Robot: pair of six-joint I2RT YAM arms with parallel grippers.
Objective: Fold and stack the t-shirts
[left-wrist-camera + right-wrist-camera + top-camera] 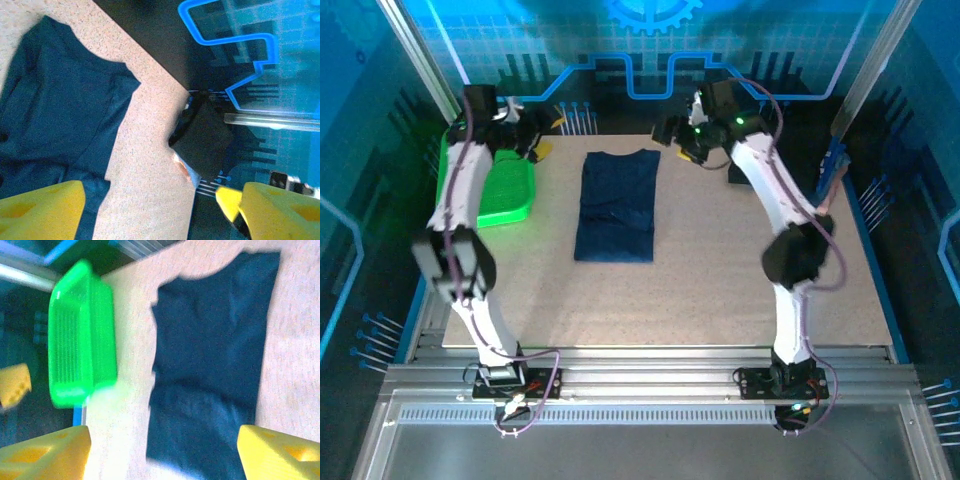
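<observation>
The navy t-shirt [616,205] is laid flat at the middle of the table [720,290], collar toward the far edge. Its sleeves are turned in so that a long rectangle is formed, and it is judged to be half folded, with a crosswise fold yet to be made. The right gripper [160,200] is held above the far left of the table, between the green basket [505,190] and the collar end, its yellow fingers spread wide with nothing between them. The left gripper [164,440] is held off the far right corner of the shirt, likewise spread wide and empty. This flanking of the collar end suggests that the two far corners are to be pinched together and carried toward the hem. A dark folded bundle [202,137] is seen at the far right edge of the table, well apart from the navy shirt. It is probably a finished near-black shirt left as the base of the stack, though the shade there makes this uncertain.
</observation>
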